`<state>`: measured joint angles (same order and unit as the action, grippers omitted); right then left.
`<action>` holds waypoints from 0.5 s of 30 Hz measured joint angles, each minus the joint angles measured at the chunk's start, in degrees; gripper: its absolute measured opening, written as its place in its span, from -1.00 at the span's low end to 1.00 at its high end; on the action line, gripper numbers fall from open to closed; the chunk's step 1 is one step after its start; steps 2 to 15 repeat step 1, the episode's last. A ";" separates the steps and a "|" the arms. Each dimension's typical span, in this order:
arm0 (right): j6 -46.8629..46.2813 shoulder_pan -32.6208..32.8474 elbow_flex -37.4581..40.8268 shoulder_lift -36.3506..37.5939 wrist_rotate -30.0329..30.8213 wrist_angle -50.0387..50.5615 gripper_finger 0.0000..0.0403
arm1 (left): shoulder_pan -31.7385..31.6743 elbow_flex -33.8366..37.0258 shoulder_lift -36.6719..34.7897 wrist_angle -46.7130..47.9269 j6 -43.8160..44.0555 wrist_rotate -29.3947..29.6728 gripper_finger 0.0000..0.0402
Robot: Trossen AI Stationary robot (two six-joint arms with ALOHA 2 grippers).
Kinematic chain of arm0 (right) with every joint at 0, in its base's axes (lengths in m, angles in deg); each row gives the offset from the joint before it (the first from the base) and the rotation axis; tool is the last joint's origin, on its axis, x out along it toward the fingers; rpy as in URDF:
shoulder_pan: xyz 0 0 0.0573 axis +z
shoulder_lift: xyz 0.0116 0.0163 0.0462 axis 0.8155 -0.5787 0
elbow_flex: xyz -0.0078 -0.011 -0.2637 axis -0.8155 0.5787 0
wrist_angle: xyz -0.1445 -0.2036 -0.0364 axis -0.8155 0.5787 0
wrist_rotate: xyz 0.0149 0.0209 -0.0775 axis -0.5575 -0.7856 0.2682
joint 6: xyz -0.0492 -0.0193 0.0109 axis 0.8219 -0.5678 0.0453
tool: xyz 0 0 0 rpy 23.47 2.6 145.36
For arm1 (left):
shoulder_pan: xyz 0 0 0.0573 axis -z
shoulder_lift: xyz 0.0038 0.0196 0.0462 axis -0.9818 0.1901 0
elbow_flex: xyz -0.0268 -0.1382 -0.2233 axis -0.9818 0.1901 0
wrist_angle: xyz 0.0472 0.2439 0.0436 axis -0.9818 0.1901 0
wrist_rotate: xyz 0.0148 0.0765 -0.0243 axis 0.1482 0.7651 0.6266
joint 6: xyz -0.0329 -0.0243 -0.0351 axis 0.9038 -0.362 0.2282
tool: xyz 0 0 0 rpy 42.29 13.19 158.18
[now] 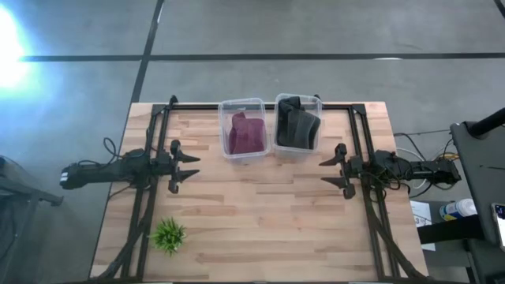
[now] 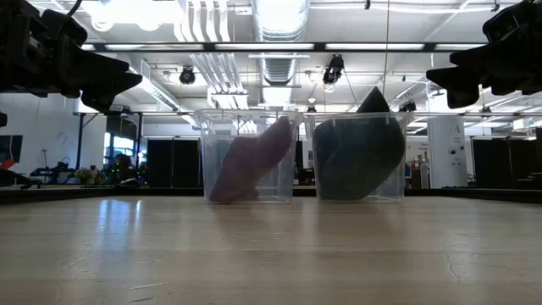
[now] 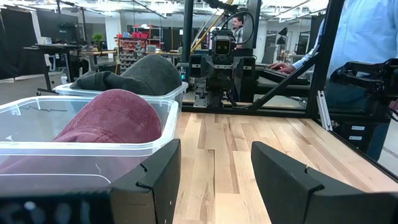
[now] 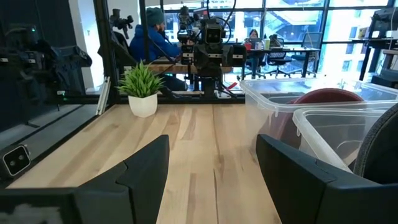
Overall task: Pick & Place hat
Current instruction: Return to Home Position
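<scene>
This is looking like an open robotics lab: bare ducts (image 2: 279, 17) and strip lights (image 2: 254, 47) are running overhead, grey concrete floor (image 1: 316, 28) is spreading around the wooden worktop (image 1: 260, 213), and a person (image 4: 254, 34) is sitting at a desk (image 4: 298, 50) beyond, office chairs (image 4: 277, 59) nearby.

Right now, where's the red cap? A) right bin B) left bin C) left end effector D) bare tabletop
B: the red cap lies inside the left bin, while the right bin holds the black caps.
</scene>
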<state>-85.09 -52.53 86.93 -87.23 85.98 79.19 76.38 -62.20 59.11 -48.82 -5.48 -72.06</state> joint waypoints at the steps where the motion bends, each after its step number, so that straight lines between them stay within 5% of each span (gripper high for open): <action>1: 0.01 0.00 0.00 0.00 0.00 0.01 0.18 | 0.00 0.00 0.00 0.02 0.00 0.00 -0.05; 15: 0.01 0.00 0.00 0.00 0.00 0.01 0.18 | 0.00 0.00 0.00 0.02 0.00 0.00 -0.05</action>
